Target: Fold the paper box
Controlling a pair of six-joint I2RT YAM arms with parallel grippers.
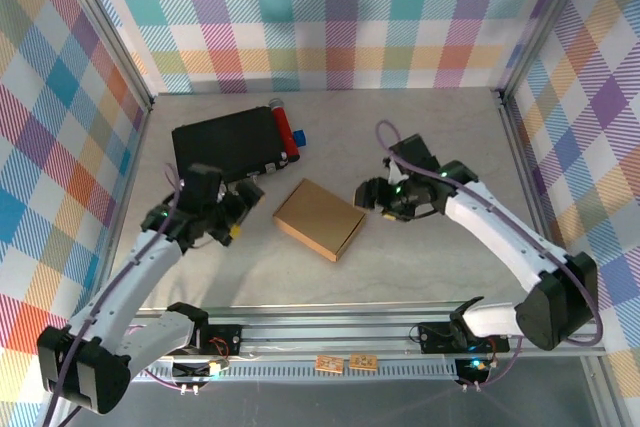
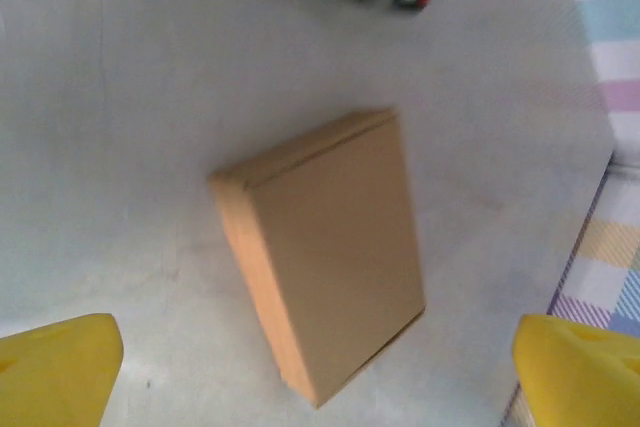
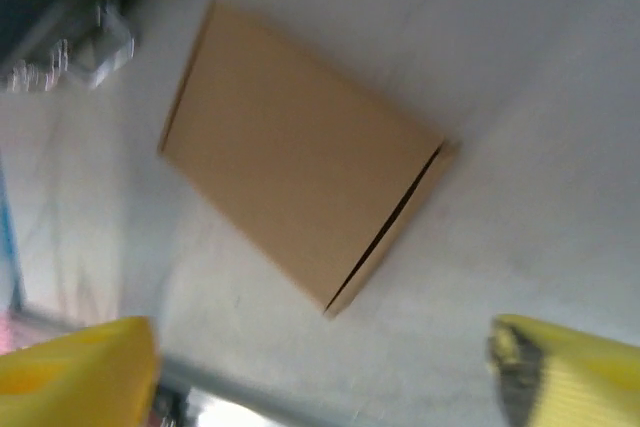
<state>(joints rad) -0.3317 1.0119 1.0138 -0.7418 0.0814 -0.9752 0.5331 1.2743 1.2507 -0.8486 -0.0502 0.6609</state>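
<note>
The paper box is a plain brown cardboard box lying closed and flat on the grey table, turned diagonally. My left gripper hangs just left of it, open, with nothing between its yellow fingertips. The box fills the middle of the left wrist view. My right gripper stands just right of the box, also open and empty. In the right wrist view the box shows a thin dark slit along one lid edge, and one yellow fingertip sits at each lower corner.
A black rectangular case with a red cylinder and a small blue piece lies behind the left gripper. Plaid walls enclose the table on three sides. A metal rail runs along the near edge.
</note>
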